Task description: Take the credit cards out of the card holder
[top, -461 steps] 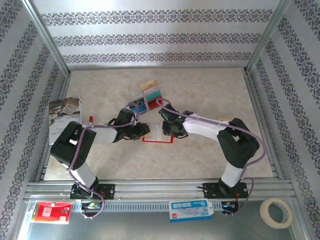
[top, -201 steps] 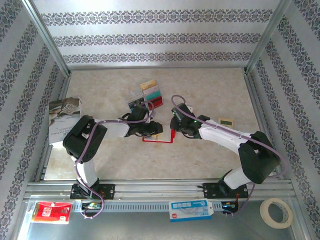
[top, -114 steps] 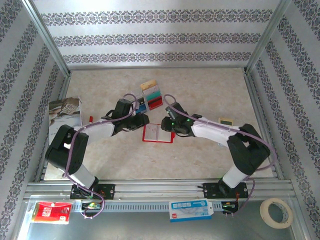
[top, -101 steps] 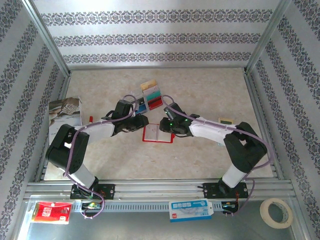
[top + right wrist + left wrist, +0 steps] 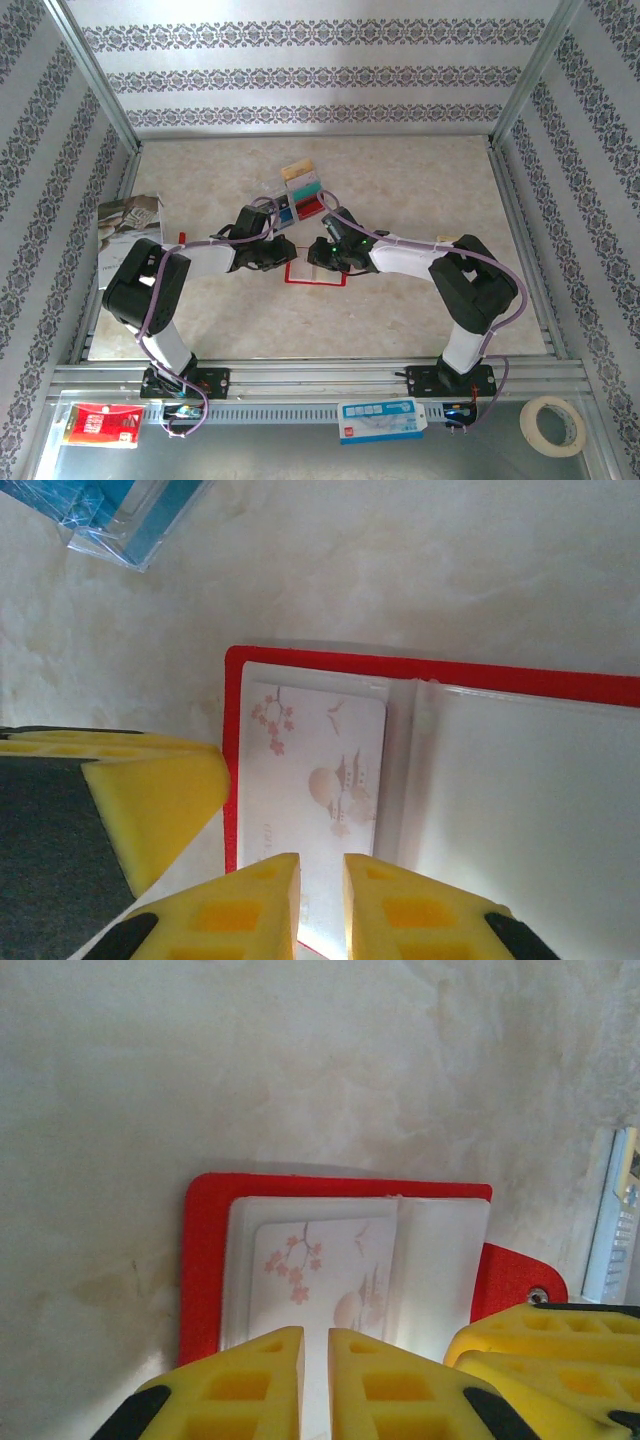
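Hovering over the open card holder [image 5: 316, 273] at the table's middle, left gripper [image 5: 316, 1336] and right gripper [image 5: 321, 863], fingers a slit apart above its blossom-printed card [image 5: 318, 772]; any pinch, can't tell.

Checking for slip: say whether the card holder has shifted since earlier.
No. The card holder lies just as near the spread credit cards as before.

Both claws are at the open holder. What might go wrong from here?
1. The left claw and right claw stand very close together at the edge of the holder; they could bump.
2. The blossom card sits inside the pale pocket, so a pinch may catch the pocket too and lift the whole holder instead of freeing the card.
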You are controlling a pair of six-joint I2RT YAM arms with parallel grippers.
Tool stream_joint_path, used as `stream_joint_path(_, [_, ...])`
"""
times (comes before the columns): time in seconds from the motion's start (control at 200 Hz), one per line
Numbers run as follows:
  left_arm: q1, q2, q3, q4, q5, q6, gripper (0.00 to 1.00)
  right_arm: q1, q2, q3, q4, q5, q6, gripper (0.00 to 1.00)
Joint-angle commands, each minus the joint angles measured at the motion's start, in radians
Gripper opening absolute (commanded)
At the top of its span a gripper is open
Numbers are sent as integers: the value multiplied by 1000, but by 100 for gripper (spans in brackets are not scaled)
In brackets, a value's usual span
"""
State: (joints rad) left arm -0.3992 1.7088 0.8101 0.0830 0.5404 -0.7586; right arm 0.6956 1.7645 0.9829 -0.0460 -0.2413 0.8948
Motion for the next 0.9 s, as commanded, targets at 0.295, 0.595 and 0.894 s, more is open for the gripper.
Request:
stream_joint_path(0.295, [-12, 27, 18, -54, -32, 43, 13, -20, 33, -4, 23, -16, 37, 20])
stream_joint_path(0.595, [-19, 45, 12, -52, -33, 40, 10, -22, 44, -7, 38, -26, 40, 19])
stream_joint_path(0.894, [-19, 52, 14, -74, -38, 44, 10, -33, 56, -18, 64, -45, 51, 18])
